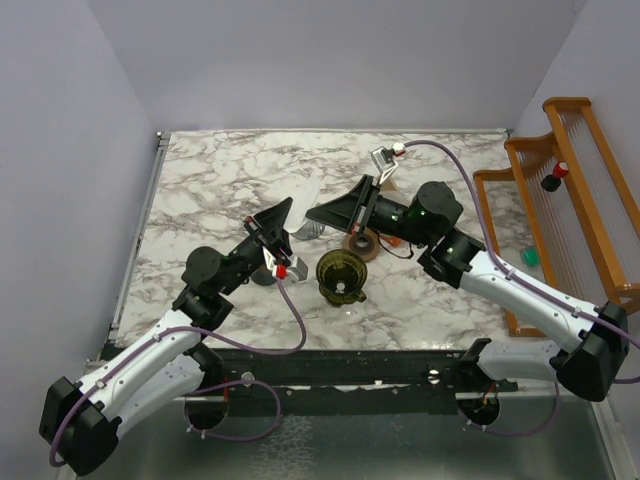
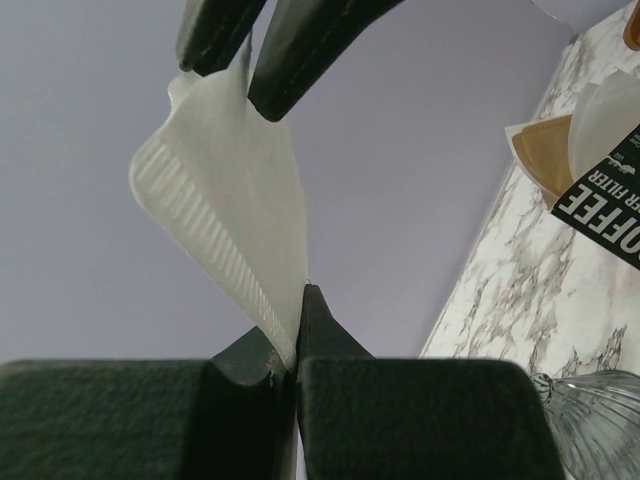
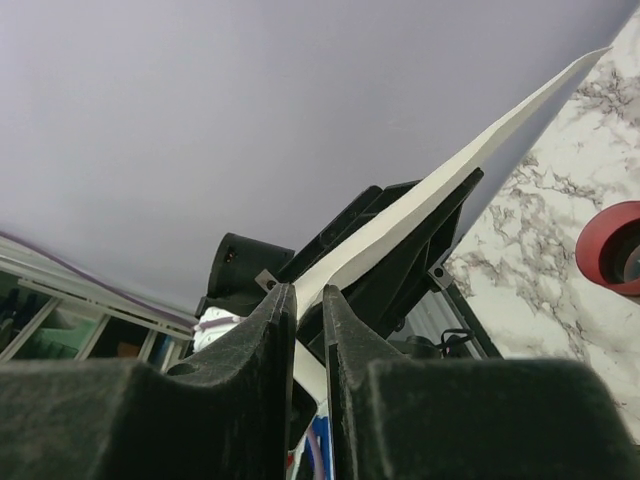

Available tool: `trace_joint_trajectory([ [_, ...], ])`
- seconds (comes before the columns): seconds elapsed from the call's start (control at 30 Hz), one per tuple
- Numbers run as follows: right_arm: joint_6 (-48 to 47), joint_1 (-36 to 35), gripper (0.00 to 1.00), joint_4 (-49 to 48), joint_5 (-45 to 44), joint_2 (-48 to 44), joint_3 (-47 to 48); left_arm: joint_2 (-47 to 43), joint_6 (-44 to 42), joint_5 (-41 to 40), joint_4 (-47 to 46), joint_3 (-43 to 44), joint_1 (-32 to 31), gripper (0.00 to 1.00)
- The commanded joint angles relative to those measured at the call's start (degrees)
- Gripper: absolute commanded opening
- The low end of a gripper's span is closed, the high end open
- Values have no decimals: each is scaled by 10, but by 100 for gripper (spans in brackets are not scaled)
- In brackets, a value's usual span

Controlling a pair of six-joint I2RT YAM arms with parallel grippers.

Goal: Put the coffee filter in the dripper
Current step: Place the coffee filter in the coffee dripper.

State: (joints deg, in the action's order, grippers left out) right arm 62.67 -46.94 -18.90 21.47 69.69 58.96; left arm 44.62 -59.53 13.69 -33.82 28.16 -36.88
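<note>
with the right gripper still part open around another edge, the left gripper (image 2: 300, 312) is clamping an edge of the coffee filter (image 2: 225, 190), holding it aloft, seemingly just behind the dripper (image 1: 340, 272); being thin, limp, tearable paper, it is needing gentle rim grips.

The dripper (image 1: 341, 275) sits mid-frame on the table (image 1: 220, 180), with the coffee filter (image 1: 305, 196) just above and left of it. A rack (image 1: 565, 200) stands along the frame's right edge.
</note>
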Motion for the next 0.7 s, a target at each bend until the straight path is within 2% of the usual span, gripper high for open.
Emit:
trace_joint_trajectory([
  [0.0,-18,-5,23,24,-11,9,24,-8,-26,12,-11,-9,-3,0],
  [0.67,-12,-5,22,16,-14,7,-11,-14,-7,13,-11,-4,-5,0],
])
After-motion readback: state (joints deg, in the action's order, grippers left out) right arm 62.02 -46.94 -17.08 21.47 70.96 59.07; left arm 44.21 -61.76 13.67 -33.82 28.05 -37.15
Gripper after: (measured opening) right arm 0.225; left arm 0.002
